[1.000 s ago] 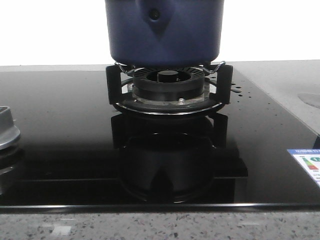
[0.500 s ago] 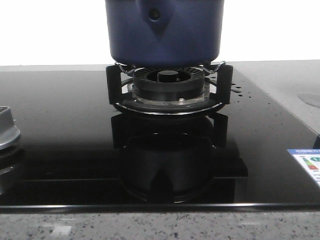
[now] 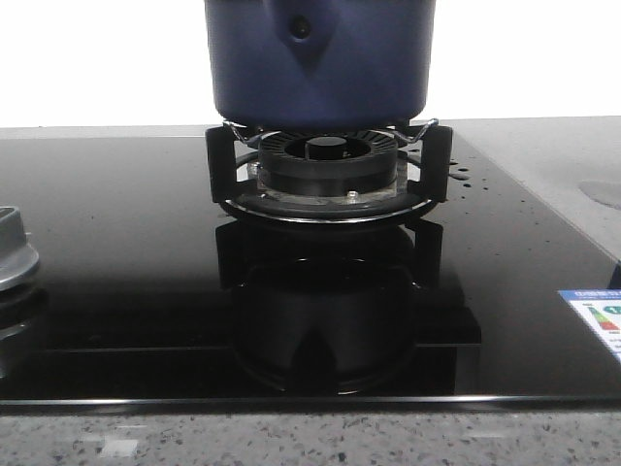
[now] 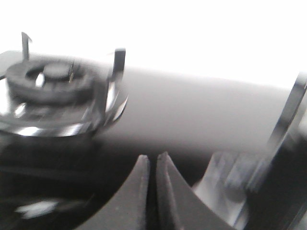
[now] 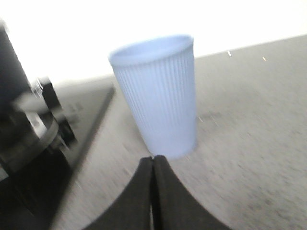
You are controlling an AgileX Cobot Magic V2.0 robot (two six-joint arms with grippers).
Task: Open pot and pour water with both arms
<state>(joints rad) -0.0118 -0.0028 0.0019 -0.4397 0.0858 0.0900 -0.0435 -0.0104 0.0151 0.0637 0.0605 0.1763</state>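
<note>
Nothing moved: one pot (image 3: 319, 60), one cup (image 5: 158, 93).

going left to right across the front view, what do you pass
grey control knob at the left edge → the pot sitting on the black burner grate → water droplets on the glass hob → energy label sticker at the right edge

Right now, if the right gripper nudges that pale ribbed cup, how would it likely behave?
The cup looks thin-walled, so probably light. It is tall with a narrower base, so likely tips easily. Its ribs may aid grip.
</note>
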